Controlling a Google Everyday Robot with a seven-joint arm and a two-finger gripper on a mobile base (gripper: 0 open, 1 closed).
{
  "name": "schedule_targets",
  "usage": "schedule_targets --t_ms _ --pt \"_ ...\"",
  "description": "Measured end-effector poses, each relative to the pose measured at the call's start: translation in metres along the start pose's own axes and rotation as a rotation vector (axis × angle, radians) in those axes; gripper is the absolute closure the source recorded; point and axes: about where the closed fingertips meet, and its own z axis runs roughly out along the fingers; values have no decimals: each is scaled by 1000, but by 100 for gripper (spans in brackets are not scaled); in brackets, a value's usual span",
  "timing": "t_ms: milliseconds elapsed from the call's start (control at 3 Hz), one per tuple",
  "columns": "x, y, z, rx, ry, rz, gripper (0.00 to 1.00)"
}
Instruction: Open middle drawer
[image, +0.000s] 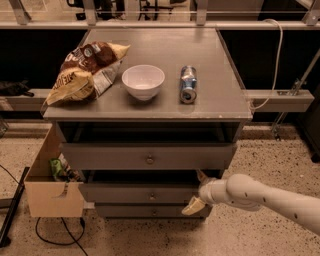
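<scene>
**Two fingers spread at the right end of the middle drawer**

Two tan fingers (193, 205) stand released and well apart, one high and one low. I see nothing clenched between them. The gripper (195, 191) sits at the right end of the middle drawer (135, 192), its upper finger by the dark gap above the drawer front and its lower finger down by the front's bottom corner. From my view I cannot tell whether either finger touches the wood. Behind the gripper, the white arm (270, 197) reaches in from the lower right of my view, low over the speckled floor (240, 235).

The middle drawer is the second of three in the grey table (150, 40), a long low front with a small round knob (152, 196) at its centre, well left of the gripper. A dark strip shows above its front; how far out it stands I cannot judge. Above it is the top drawer (200, 156) with its own knob, and just below it the bottom drawer (130, 211).

On the table, from left to right, lie a crumpled chip bag (85, 70), an upright white bowl (143, 81) and a can (188, 84) on its side, its end facing me. The three are near one another but apart.

Left of the table, a cardboard box (52, 197) stands on the floor just beside the drawers, with something green (57, 169) inside. A black cable (57, 235) loops on the floor in front of the box. A white cable (276, 55) hangs at the right, behind the table.
</scene>
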Motion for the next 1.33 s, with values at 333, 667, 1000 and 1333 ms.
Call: schedule_targets --t_ms 333,667,1000,1333 --pt "13 -4 21 -10 26 22 2" --pt "13 -4 21 -10 26 21 24" --pt "7 -3 11 -1 28 -5 47" --pt "4 6 -18 4 35 -45 71"
